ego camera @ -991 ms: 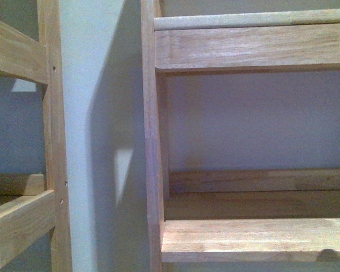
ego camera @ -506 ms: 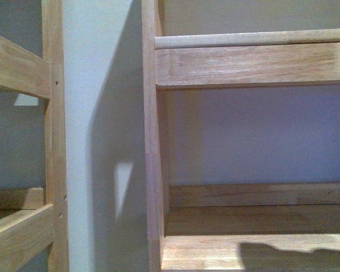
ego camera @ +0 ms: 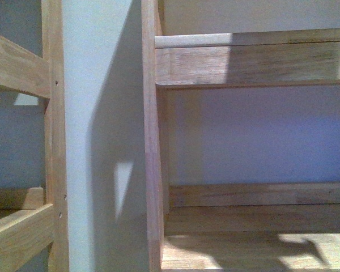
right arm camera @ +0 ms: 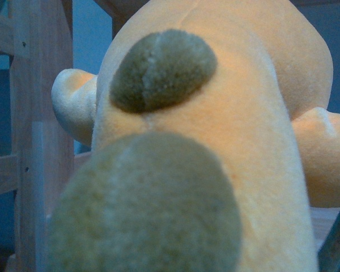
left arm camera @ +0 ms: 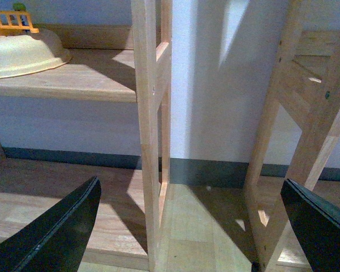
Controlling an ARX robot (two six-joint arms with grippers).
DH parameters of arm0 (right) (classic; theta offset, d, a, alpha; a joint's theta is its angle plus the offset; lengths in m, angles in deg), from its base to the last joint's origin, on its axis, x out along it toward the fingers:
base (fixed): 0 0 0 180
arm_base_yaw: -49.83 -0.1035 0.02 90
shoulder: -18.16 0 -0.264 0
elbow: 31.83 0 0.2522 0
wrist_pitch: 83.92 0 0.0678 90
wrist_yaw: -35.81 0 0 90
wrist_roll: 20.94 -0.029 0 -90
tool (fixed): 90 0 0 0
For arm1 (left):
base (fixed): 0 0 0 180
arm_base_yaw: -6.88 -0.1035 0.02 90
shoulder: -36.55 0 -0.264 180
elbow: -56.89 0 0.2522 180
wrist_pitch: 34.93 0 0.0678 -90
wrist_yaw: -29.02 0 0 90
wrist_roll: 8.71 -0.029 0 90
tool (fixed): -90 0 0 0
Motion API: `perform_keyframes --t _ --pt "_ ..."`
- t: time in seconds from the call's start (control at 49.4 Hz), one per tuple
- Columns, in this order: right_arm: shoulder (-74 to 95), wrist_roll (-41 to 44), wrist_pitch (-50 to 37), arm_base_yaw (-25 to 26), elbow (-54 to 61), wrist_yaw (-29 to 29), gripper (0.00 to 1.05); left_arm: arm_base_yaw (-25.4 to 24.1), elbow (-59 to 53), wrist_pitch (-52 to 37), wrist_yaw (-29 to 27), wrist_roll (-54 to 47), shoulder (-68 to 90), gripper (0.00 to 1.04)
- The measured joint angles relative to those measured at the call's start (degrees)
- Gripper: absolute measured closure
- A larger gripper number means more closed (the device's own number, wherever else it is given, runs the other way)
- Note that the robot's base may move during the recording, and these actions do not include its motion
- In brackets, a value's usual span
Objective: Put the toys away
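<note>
Orange-yellow plush animal [right arm camera: 255, 113], brown feet camera-ward, fills the right wrist view near a wooden shelf post [right arm camera: 39, 113], hiding the right gripper's jaws, whose state cannot be told; left gripper [left arm camera: 190, 187] hangs spread wide and empty.

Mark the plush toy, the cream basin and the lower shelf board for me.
plush toy [right arm camera: 243, 130]: right wrist view, orange body beside the upper brown patch.
cream basin [left arm camera: 22, 54]: left wrist view, outer wall.
lower shelf board [ego camera: 255, 218]: front view, shaded top surface.
</note>
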Motion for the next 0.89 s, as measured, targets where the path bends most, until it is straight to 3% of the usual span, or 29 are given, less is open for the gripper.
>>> perform_keyframes --t 0.263,0.546,0.89 --pt "17.31 -11.85 6.58 -0.22 -20.13 0.85 0.95 0.00 0.00 0.00 -0.02 0.00 0.00 0.06" --pt "30.95 -16.02 18.03 -0.94 -37.18 2.51 0.95 0.00 0.00 0.00 -0.02 0.00 0.00 0.06" --pt "38.64 -22.69 23.74 -0.70 -48.33 6.08 0.95 0.00 0.00 0.00 0.00 0.00 0.00 0.06"
